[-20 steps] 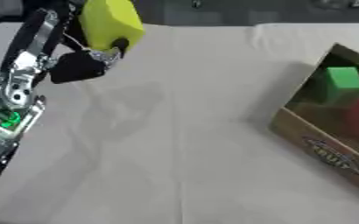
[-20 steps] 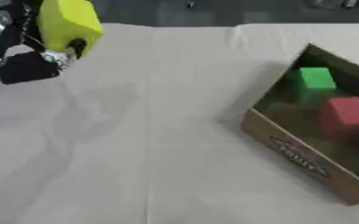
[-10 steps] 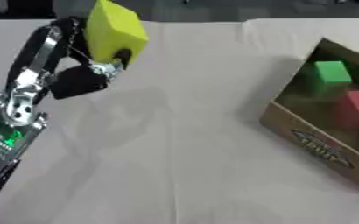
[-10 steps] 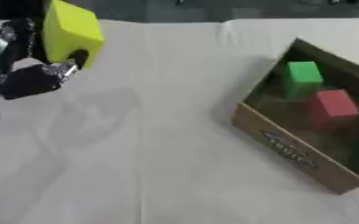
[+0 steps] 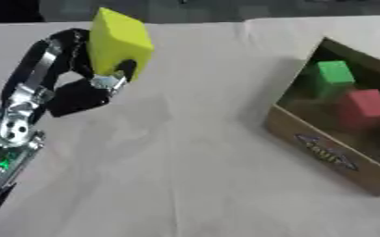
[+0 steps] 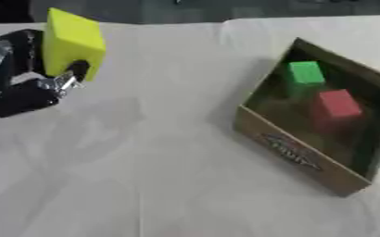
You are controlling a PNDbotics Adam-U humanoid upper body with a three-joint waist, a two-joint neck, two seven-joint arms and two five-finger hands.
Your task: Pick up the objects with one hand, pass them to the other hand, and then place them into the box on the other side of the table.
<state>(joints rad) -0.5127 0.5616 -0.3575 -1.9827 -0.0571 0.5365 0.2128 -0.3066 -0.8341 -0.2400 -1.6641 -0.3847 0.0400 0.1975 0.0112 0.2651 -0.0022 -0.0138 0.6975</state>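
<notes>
Left hand (image 5: 79, 88) gripped yellow block (image 5: 118, 42) aloft, fingers curled round it. Box (image 5: 323, 150) already held green block (image 5: 336, 73) and red block (image 5: 365, 102). Handover and placing remained; right hand unseen.

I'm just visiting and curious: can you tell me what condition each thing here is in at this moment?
Yellow block: held up off the table, tilted.
Left hand: fingers curled round the yellow block.
Cardboard box: open-topped, resting on the white table.
Green block: lying inside the box.
Red block: lying inside the box, beside the green one.
</notes>
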